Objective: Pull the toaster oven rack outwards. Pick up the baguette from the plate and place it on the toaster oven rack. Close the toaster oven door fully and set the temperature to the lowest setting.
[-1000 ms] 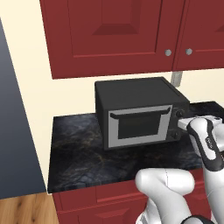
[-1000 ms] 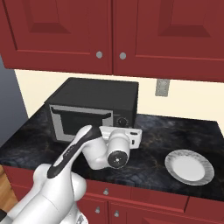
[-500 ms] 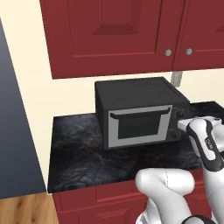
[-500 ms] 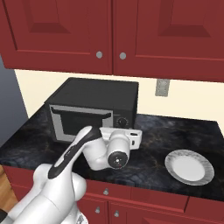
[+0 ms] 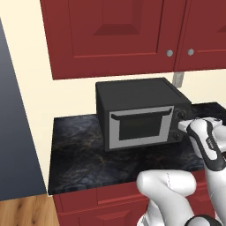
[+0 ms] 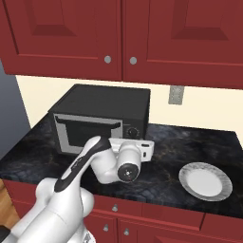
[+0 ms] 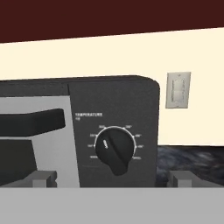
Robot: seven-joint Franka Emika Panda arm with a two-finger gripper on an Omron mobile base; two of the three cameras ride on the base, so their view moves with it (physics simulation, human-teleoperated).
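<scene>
A: where's the toaster oven (image 5: 141, 119)?
B: back of the countertop (image 5: 79, 150), door (image 5: 141, 128) shut. gripper (image 7: 109, 177) spread wide, holding nothing, right in front of the temperature knob (image 7: 114, 150).

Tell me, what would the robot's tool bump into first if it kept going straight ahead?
Probably the temperature knob on the toaster oven, which sits dead ahead between the open tool's fingertips.
</scene>
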